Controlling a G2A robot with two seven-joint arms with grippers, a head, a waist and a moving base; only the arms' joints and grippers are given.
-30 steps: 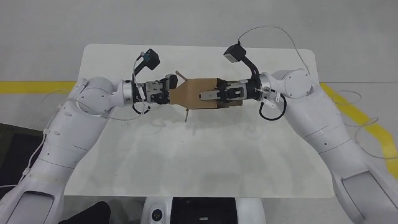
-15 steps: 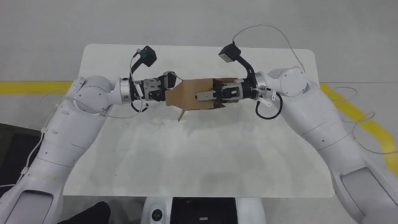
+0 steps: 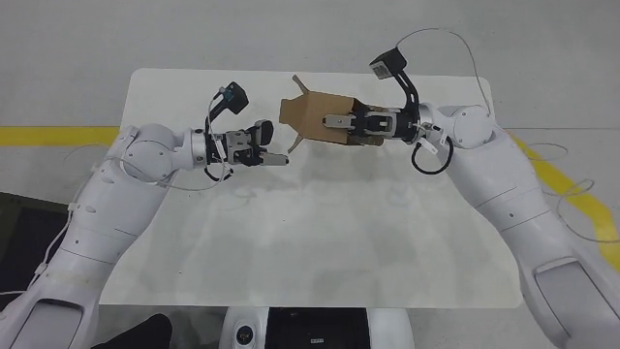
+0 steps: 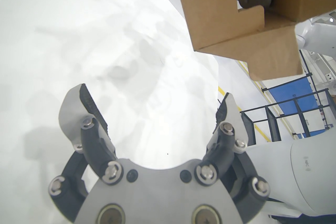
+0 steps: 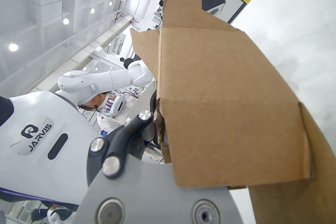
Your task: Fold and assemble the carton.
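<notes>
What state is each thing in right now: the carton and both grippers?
Brown cardboard carton: partly formed, end flaps not folded in, held up over the white table.
Left gripper: open, empty, apart from the carton.
Right gripper: shut on the carton's wall.

**Left claw open, right claw clamped**

I see my white left arm (image 3: 145,155) bent inward at the elbow, its silver-and-black left claw (image 4: 155,101) spread wide. My white right arm (image 3: 480,141) points back toward it, the right claw (image 3: 329,121) clamped on the brown cardboard carton (image 3: 308,111).
</notes>
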